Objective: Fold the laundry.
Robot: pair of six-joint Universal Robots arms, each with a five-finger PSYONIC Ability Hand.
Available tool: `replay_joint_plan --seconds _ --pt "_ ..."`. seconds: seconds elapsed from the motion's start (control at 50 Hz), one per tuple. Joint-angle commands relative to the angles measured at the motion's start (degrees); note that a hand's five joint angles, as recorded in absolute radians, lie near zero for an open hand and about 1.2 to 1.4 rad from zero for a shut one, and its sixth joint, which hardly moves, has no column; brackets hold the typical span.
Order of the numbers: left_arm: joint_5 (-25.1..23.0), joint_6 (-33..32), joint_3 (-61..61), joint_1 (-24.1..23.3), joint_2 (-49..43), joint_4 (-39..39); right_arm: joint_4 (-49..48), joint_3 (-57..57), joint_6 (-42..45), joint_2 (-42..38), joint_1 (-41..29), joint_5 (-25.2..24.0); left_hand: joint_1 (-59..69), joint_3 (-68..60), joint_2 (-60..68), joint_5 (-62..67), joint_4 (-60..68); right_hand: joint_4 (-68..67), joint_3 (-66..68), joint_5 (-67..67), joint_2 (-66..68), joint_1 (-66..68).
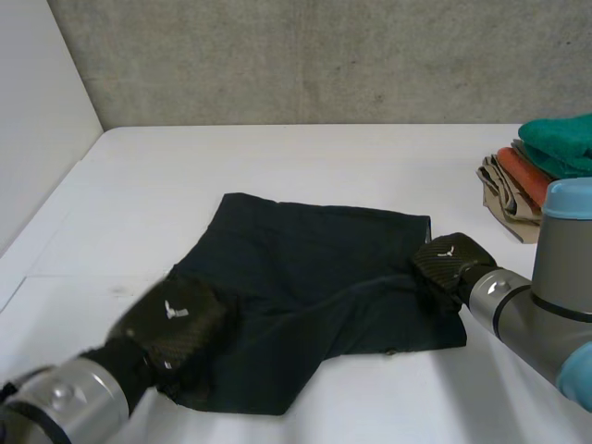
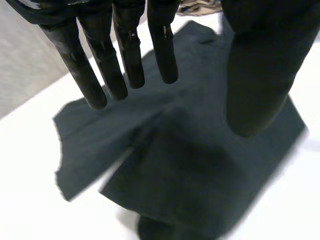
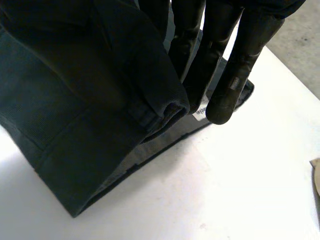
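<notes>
While the right hand (image 1: pixel 451 261) is pinching the dark shorts' (image 1: pixel 314 287) 3 o'clock edge, the open left hand (image 1: pixel 176 322) at 8 o'clock is moving above the cloth.

**Light:** bright, even and diffuse, falling from above; no hard beam.
**Desk** (image 1: pixel 305 166): white and strongly lit. In the left wrist view it washes out to plain white with no surface detail.
**Wall** (image 1: pixel 305 55): grey concrete, evenly lit, its mottling plain to see.
**Dark garment** (image 1: pixel 314 277): soaks up the light, so its folds show only as faint paler ridges. In the right wrist view a soft grey shadow lies on the desk along its raised edge.
**Left hand** (image 1: pixel 180 319), **right hand** (image 1: pixel 453 262): a dull sheen on their woven backs.
**Folded stack** (image 1: pixel 536 171): well lit, with clear colours.
</notes>
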State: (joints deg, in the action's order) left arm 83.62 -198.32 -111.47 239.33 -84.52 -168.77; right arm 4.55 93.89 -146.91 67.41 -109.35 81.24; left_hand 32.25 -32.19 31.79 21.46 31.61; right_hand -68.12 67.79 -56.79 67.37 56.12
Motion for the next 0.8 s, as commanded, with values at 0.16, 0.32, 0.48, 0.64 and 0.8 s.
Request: replay_joint_plan --seconds 0.16,0.32,0.48,0.64,0.8 --pt "7.5 0.7 -2.6 -1.2 -8.0 -8.3 -0.9 1.6 -0.2 -1.5 0.3 0.8 4.9 -4.9 5.3 5.7 5.5 -11.9 12.2 -13.2 12.6 23.9" --pt "8.6 0.7 -2.2 -0.5 -9.8 -10.4 -1.1 3.0 -0.3 -1.3 0.4 0.5 5.6 -5.6 6.0 6.3 6.2 -11.9 12.2 -13.2 12.6 23.9" --pt "8.8 0.7 -1.7 -0.8 -12.3 -12.5 -1.5 3.6 -0.3 -1.1 0.5 0.5 8.4 -8.5 8.9 9.2 9.0 -11.9 12.2 -13.2 12.6 23.9" --pt "8.9 0.7 -0.7 -0.9 -10.7 -13.2 -1.5 4.0 -0.3 -1.0 0.1 0.4 9.1 -9.1 9.5 9.9 9.7 -11.9 12.2 -13.2 12.6 23.9" --pt "8.8 0.7 0.8 -0.6 -10.2 -13.7 -1.6 4.0 -0.3 -0.9 -0.1 0.4 8.6 -8.6 9.0 9.4 9.2 -11.9 12.2 -13.2 12.6 23.9"
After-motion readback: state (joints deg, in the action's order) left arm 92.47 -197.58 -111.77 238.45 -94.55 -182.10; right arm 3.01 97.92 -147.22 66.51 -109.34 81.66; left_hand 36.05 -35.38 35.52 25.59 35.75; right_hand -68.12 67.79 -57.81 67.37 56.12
